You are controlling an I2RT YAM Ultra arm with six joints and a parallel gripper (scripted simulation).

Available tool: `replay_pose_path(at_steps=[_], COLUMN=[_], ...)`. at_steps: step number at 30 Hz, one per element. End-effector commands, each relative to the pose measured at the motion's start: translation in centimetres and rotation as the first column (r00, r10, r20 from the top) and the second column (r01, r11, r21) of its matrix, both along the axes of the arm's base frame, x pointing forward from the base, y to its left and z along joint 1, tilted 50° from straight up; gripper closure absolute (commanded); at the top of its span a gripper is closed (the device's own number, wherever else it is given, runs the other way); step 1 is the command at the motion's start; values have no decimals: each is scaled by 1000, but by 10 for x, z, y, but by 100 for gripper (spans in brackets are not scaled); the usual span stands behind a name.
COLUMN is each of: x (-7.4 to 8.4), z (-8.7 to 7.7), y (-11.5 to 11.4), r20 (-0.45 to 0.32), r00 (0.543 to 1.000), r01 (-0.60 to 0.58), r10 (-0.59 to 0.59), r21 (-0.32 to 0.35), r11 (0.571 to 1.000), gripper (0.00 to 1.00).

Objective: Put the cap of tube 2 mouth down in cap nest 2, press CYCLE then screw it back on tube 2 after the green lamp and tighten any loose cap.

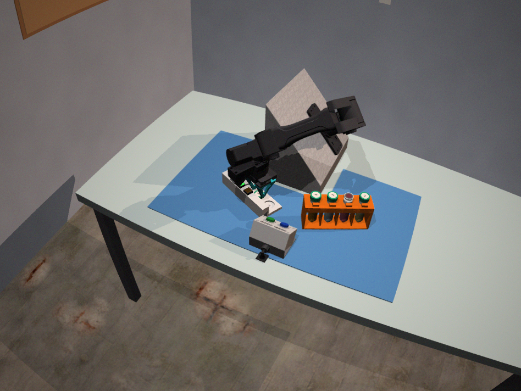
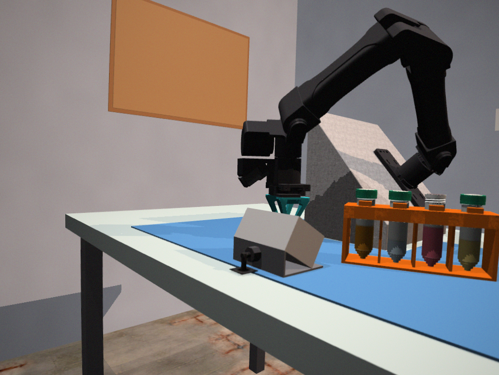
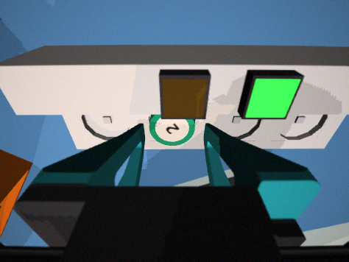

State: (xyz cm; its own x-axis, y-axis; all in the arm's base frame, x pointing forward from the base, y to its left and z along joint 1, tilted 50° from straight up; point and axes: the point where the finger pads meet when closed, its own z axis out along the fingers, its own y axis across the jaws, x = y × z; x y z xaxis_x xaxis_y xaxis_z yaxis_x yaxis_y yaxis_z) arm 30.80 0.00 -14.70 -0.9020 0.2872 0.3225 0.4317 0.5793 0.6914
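Wrist view: gripper half open, holding nothing, one finger on each side of the cap. Cap with green ring and a 2, flat in its round nest on the white tray. Just behind cap, dark amber lamp. Beside that lamp, bright green lamp. Away from tray, orange rack with one open tube.

Your black arm arches over and reaches toward nine o'clock, wrist pointing straight down; its teal gripper has jaws half open, empty.
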Motion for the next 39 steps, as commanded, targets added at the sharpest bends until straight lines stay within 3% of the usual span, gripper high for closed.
replay_pose_path(at_steps=[1,39], x=[5,5], z=[0,-3], y=[-4,2], r20=[16,16], r00=[1000,1000], r01=[14,14], r10=[-14,-14], r21=[-6,-6], r11=[1000,1000], gripper=[53,53])
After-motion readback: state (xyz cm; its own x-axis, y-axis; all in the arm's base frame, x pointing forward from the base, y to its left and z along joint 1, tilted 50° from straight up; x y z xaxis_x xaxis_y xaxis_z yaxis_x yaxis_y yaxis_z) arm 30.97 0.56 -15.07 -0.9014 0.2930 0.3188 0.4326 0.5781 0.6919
